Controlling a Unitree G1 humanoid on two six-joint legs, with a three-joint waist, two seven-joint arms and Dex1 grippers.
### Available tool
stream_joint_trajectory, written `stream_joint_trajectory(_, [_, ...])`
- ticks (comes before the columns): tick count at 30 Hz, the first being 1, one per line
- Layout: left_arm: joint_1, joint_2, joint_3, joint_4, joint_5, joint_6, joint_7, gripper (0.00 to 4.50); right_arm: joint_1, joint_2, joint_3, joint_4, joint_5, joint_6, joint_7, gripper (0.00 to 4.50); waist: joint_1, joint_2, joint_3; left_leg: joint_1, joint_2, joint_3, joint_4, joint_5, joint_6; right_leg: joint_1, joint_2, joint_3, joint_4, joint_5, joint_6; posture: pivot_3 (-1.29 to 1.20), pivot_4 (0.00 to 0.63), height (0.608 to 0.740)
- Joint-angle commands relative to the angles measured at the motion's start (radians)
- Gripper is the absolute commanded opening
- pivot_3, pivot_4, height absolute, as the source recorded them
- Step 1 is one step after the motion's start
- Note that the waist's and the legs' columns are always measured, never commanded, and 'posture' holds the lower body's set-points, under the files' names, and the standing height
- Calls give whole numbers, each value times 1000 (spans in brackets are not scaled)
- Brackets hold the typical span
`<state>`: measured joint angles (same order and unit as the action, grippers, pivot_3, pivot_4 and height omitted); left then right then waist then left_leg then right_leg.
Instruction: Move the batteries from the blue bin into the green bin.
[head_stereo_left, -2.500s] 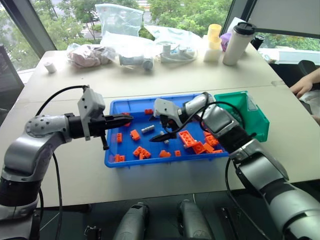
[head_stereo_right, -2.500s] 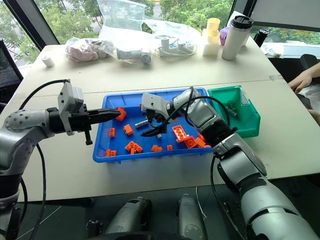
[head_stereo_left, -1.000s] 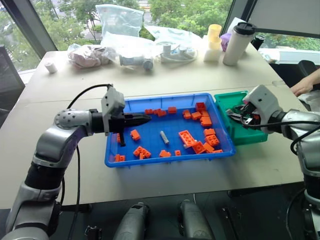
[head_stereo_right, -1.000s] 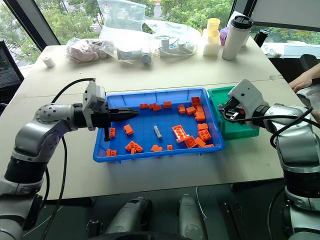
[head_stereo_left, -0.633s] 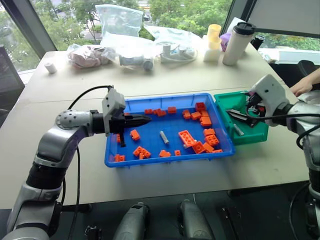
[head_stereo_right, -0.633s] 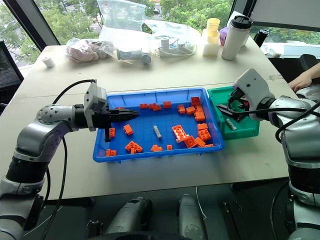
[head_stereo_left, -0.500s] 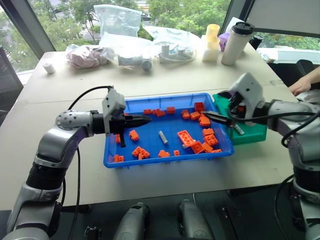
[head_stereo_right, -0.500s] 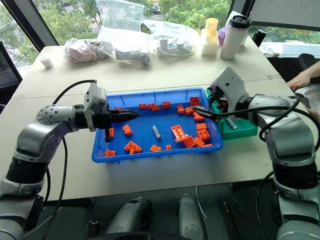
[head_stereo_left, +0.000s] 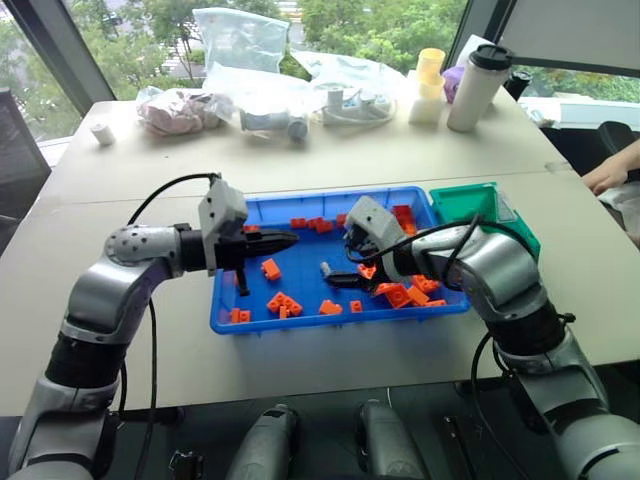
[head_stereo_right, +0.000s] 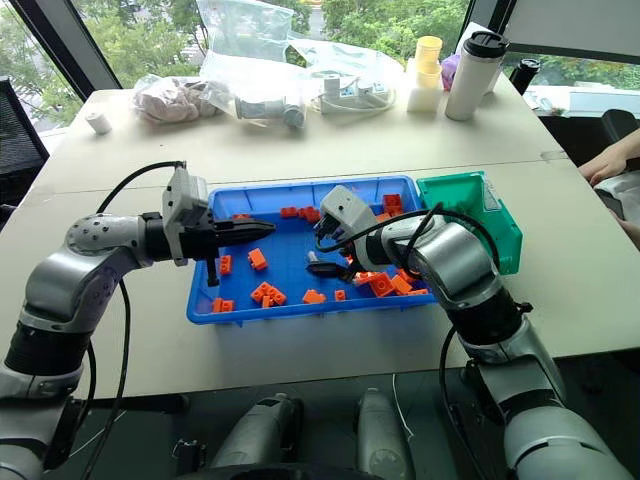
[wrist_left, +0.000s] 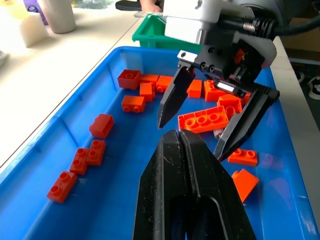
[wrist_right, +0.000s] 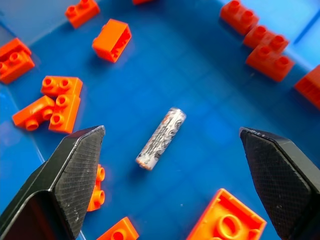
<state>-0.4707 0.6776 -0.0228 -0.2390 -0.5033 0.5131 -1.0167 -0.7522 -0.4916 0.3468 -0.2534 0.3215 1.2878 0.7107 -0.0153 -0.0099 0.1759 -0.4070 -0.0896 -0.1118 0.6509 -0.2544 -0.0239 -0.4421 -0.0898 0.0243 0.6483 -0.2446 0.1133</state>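
You're looking at a pale beige surface made of two tops pushed together, the seam running across it. Along its far edge sit clear plastic bags, a crumpled pinkish bag, a small white roll, a tall white tumbler with a black lid, and a stack of pale yellow cups. Behind them, big windows with dark frames let in daylight and show green trees. At the right edge a person's hand rests on the surface.
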Motion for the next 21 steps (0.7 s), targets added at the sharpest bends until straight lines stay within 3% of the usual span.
stream_joint_trajectory(1, [12, 13, 35, -52, -16, 6, 20, 0, -33, 26, 42, 31, -10, -33, -12, 4441, 1, 0, 0, 0, 0, 0, 0, 0, 0, 0, 0, 0, 0, 0, 0, 0, 150, 740])
stream_joint_trajectory(8, [38, 14, 45, -86, -23, 22, 44, 0, -58, 38, 149, 118, -88, -113, -52, 4441, 1, 0, 0, 0, 0, 0, 0, 0, 0, 0, 0, 0, 0, 0, 0, 0, 150, 740])
stream_joint_trajectory(12, [41, 15, 47, -85, -21, 19, 50, 0, -62, 21, 194, 124, -127, -148, -45, 3186, 0, 0, 0, 0, 0, 0, 0, 0, 0, 0, 0, 0, 0, 0, 0, 0, 150, 740])
stream_joint_trajectory(18, [38, 9, 39, -78, -15, 10, 52, 0, -78, 6, 157, 95, -135, -153, -34, 72, 0, 0, 0, 0, 0, 0, 0, 0, 0, 0, 0, 0, 0, 0, 0, 0, 150, 740])
stream_joint_trajectory(21, [32, 5, 32, -74, -16, 7, 51, 0, -115, 16, -3, 64, -88, -119, -49, 72, 1, 0, 0, 0, 0, 0, 0, 0, 0, 0, 0, 0, 0, 0, 0, 0, 150, 740])
